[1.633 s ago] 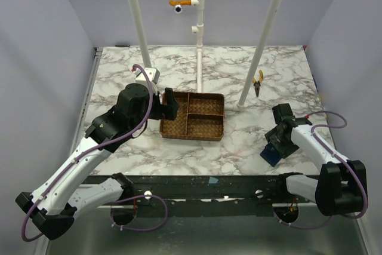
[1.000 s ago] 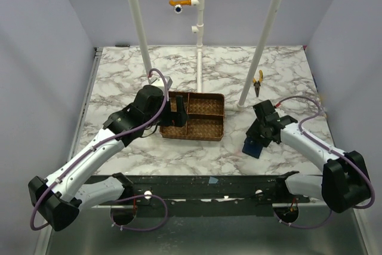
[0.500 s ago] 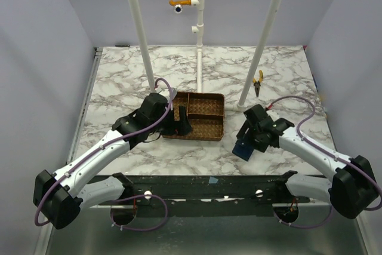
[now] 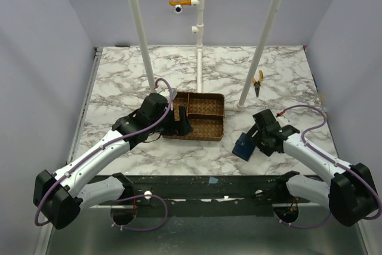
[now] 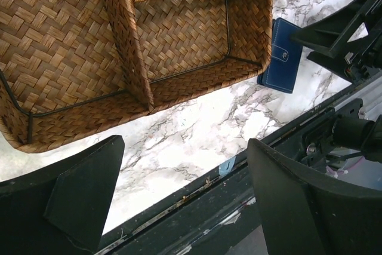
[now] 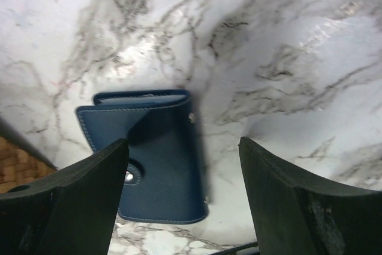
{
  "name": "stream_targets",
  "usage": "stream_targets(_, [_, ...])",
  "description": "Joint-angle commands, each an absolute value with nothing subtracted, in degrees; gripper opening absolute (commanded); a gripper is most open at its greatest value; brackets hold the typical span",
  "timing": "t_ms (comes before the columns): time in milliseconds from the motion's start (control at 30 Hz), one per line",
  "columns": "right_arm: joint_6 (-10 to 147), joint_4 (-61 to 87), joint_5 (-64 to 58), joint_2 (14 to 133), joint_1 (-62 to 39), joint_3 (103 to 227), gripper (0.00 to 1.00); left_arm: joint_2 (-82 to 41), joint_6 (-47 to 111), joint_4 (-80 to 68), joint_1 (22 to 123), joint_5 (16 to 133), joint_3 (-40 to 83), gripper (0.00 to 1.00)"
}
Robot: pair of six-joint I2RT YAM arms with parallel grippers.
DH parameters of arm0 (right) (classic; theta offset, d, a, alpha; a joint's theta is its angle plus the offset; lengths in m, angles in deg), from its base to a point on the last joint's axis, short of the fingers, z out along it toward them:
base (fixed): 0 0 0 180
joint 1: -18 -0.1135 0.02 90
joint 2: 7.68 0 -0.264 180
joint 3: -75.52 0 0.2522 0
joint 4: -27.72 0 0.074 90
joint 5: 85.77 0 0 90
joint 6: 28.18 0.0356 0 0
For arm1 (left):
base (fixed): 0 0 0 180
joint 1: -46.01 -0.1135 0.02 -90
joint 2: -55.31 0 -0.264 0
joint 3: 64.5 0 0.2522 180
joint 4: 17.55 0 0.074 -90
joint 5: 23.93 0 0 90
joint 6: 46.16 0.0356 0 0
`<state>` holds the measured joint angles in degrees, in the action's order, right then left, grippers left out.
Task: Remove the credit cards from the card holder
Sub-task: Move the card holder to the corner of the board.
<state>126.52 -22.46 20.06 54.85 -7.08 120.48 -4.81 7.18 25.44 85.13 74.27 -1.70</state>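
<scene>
The card holder (image 6: 146,159), lying at four o'clock from the tray (image 4: 206,125), is looking like smooth navy leather with pale stitching and a small shiny metal snap; the tray is showing rough brown woven wicker edged in thin dark wire. The table (image 6: 268,40) is gleaming as glossy white-and-grey marble; the fingers (image 6: 298,207) of the right gripper (image 6: 182,201) are appearing matt black plastic.

The left arm (image 4: 95,156) and right arm (image 4: 311,154) are white shells joined by bulky black joints. A thin purple cable (image 4: 162,80) loops along each. The left gripper (image 5: 184,141) has matte black, wedge-shaped fingers (image 5: 77,201).
</scene>
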Motion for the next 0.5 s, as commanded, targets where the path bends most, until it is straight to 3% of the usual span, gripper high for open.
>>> stream_targets(0, [127.52,-15.87,22.79,56.66,-6.32,120.19,0.79,-3.93,7.81,24.59,85.36,75.29,-2.08,0.84])
stream_targets(133, [126.01,-12.72,23.25,59.61,-6.15,119.92,0.78,-3.28,7.49,24.67,85.39,75.34,-3.7,0.81])
stream_targets(333, [121.17,-9.83,19.2,62.26,-6.4,119.75,0.68,-1.88,5.84,24.04,85.32,75.74,-7.14,0.74])
stream_targets(467, [121.68,-11.4,18.57,61.29,-9.12,118.5,0.66,-0.94,4.52,23.36,85.39,75.94,-9.17,0.69])
